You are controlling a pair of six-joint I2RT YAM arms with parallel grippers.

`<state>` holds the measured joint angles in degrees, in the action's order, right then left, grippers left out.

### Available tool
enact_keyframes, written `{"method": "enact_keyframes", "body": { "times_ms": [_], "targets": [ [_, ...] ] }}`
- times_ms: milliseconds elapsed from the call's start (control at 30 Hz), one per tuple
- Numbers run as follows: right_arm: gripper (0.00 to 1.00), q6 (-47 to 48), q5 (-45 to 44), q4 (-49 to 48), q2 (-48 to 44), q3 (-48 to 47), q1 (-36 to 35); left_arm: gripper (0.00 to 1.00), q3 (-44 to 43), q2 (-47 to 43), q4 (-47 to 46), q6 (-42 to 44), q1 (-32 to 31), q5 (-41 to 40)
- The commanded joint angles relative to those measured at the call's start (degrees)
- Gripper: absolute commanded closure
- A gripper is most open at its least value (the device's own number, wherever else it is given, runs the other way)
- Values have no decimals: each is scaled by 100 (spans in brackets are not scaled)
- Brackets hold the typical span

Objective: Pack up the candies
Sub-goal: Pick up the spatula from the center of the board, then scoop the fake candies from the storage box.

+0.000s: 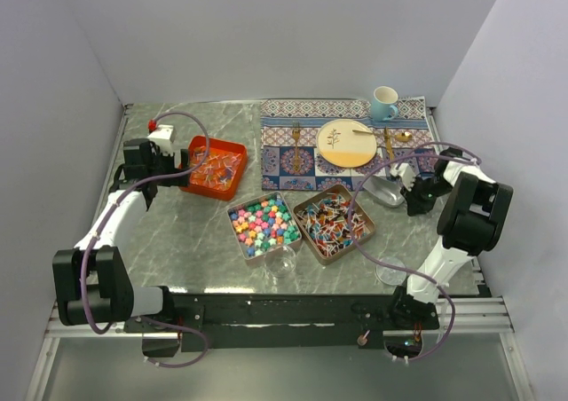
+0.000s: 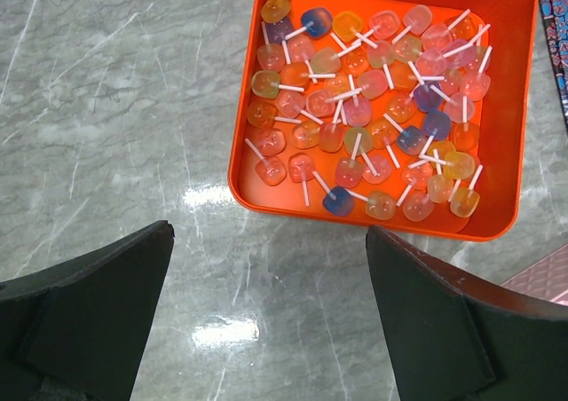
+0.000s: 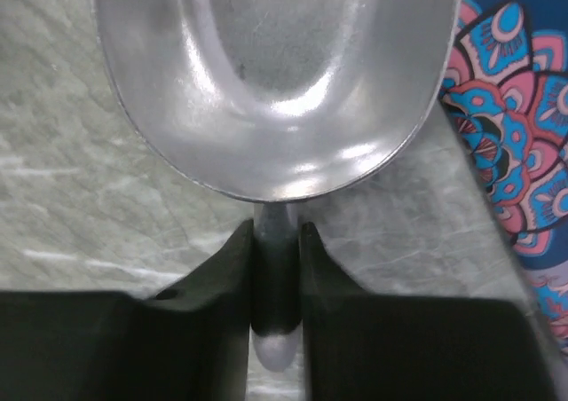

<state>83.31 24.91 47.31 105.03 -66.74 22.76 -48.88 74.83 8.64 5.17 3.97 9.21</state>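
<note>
Chunky candies (image 1: 264, 224) in pink, green, yellow and blue fill one square box. Slim wrapped candies (image 1: 333, 222) in red, blue and white fill the box beside it. My right gripper (image 3: 276, 241) is shut on the handle (image 3: 276, 277) of a metal scoop (image 3: 275, 73), whose empty bowl lies on the marble. From above, the scoop (image 1: 386, 191) lies right of the wrapped candies, with the right gripper (image 1: 410, 188) at its right end. My left gripper (image 2: 271, 303) hangs open over bare table, just short of an orange tray (image 2: 244, 153) of lollipops (image 2: 373, 108).
The orange tray (image 1: 226, 145) is at the left, by the left gripper (image 1: 173, 161). Two clear glass cups (image 1: 282, 261) (image 1: 390, 271) stand near the front edge. A patterned placemat (image 1: 284, 157) at the back carries a plate (image 1: 346, 143), cutlery and a blue mug (image 1: 383, 103).
</note>
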Motion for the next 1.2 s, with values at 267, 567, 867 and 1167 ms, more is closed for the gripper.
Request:
{"method": "enact_keyframes", "body": {
  "times_ms": [267, 567, 867, 1167],
  "targets": [
    [100, -1368, 333, 1157, -1423, -1296, -280, 3, -208, -618, -206, -472, 25, 624],
    [100, -512, -986, 2229, -2548, -1948, -2247, 3, -501, -573, 526, -911, -676, 2154],
    [100, 1992, -3971, 1581, -3963, 72, -3269, 3, 229, -1470, 384, -1685, -801, 2357],
    [100, 2648, -5231, 1096, -3378, 153, -4244, 3, 582, -1989, 348, -1915, -722, 2515]
  ]
}}
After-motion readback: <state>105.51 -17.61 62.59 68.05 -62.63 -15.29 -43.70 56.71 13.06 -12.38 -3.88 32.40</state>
